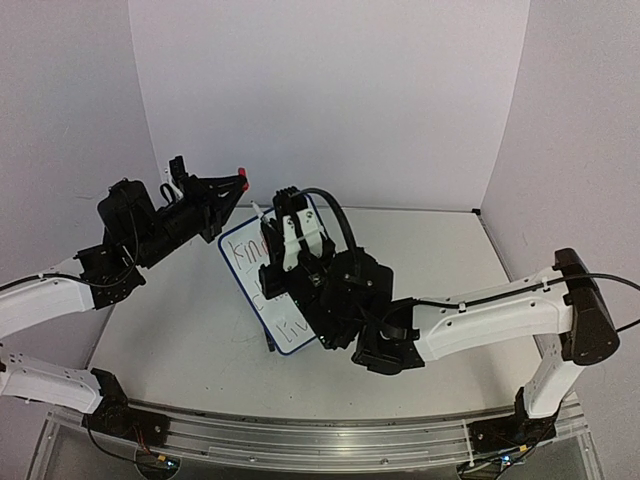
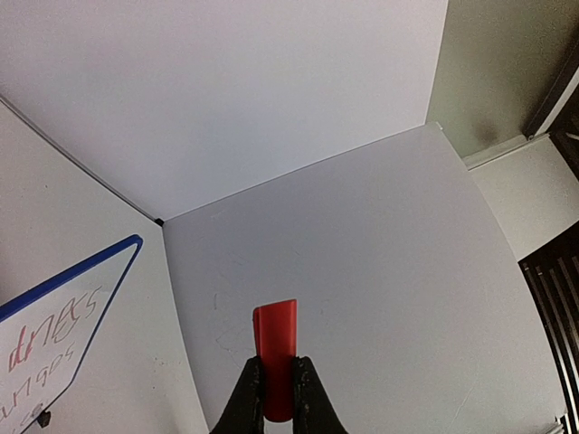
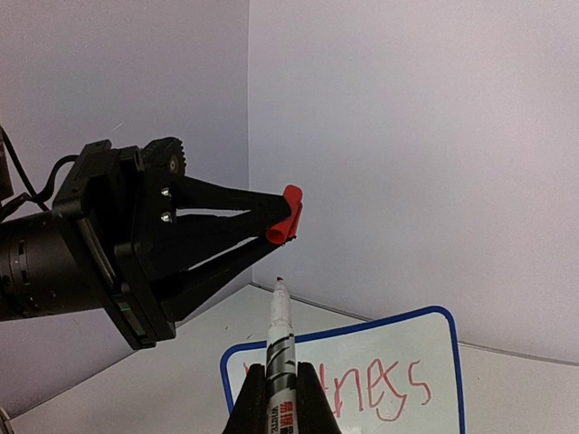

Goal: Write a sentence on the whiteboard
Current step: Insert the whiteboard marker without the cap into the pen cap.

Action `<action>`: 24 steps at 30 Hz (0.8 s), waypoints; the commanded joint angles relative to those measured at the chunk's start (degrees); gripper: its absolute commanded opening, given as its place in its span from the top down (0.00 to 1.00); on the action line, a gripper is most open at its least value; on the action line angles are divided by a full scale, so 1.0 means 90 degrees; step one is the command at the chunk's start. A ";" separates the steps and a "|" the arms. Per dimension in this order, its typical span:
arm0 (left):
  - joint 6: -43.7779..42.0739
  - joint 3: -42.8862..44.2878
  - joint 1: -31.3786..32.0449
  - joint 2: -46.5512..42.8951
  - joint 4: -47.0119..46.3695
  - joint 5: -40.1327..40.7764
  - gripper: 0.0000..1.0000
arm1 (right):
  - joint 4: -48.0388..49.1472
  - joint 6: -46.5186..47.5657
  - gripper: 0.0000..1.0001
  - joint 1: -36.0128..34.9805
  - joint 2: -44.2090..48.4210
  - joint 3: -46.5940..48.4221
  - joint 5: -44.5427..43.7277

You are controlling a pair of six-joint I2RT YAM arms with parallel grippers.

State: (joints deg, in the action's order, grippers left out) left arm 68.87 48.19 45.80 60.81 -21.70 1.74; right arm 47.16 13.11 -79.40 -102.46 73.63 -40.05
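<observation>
Right gripper [image 3: 279, 398]: clamped on a marker [image 3: 279, 348], tip bare, pointing up and away. Left gripper [image 3: 274, 224]: pinched shut on a red cap [image 3: 289, 215], mouth turned down toward the tip. Clear gap between them, no contact.

Whiteboard [image 1: 243, 288]: mid-table, slightly left of centre, right half hidden under the right arm [image 1: 480, 315]. Flat or propped, can't tell. Sentence [image 3: 375, 384] in red on it, top line readable, lower lines mostly covered. Writing likely finished; capping looks like the step in hand.

Risks from here:
- Cap sitting tilted off the marker's line, so the tip may hit the rim instead of the mouth. Ink on cap or fingers.
- Only a fingertip pinch on the cap, so it may twist or pop out under push.
- Marker held low on the barrel, so it may slide back in the grip instead of seating.
- Right arm hanging close over the board. Any dip could smear the ink or shove the board.
</observation>
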 commanded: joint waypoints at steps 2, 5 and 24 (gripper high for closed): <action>0.0046 -0.0046 0.0068 -0.0044 -0.0161 0.0090 1.00 | 0.0281 0.0229 1.00 -0.0006 -0.0143 0.0351 -0.0232; 0.0082 -0.0078 0.0078 -0.0029 -0.0148 0.0074 1.00 | 0.0283 0.0260 1.00 -0.0004 -0.0199 0.0421 -0.0248; 0.0137 -0.0115 0.0141 0.0010 -0.0236 0.0002 1.00 | 0.0126 0.0252 1.00 0.0000 -0.0335 0.0576 -0.0274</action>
State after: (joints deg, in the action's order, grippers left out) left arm 69.54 46.98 46.65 60.95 -21.52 1.72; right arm 47.13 15.00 -79.40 -104.62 76.33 -41.37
